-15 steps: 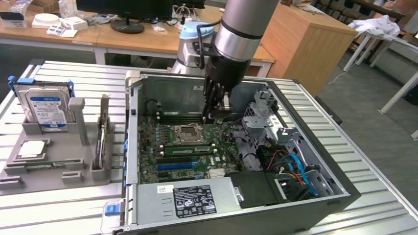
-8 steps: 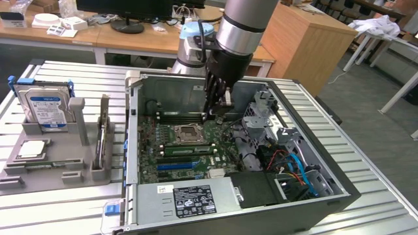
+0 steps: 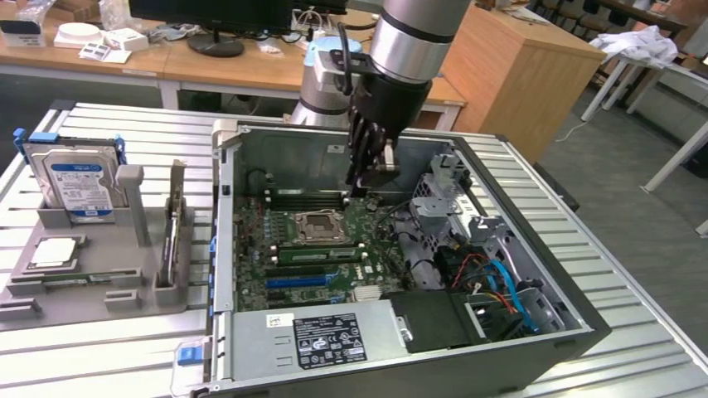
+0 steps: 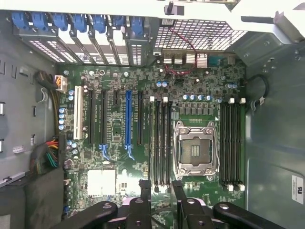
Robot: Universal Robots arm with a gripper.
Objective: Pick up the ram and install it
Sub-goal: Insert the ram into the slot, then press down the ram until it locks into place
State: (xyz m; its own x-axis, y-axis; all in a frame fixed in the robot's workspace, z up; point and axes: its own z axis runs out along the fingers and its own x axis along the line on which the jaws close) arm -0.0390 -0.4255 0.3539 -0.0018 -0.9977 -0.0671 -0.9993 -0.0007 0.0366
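Exterior view first: where is your pincer point(image 3: 369, 189)?

My arm reaches down into the open computer case point(image 3: 531, 348) on the desk point(image 3: 111, 356). The pincer hangs above the motherboard point(image 3: 257, 249), near the processor socket point(image 3: 321, 225).

Holding anything?

No. In the wrist view my fingers point(image 4: 144, 191) stand a little apart with nothing between them, and I see the board through the gap.

And the ram?

A green stick, the ram point(image 3: 317, 253) as far as I can tell, sits along the memory slots between the socket and the blue slot point(image 3: 297, 282). It is not touching my pincer.

Anything outside the case?

A grey holder point(image 3: 99, 290) carries a hard drive point(image 3: 75, 178). A thin strip point(image 3: 174, 224) stands on edge there too; I cannot tell what it is.
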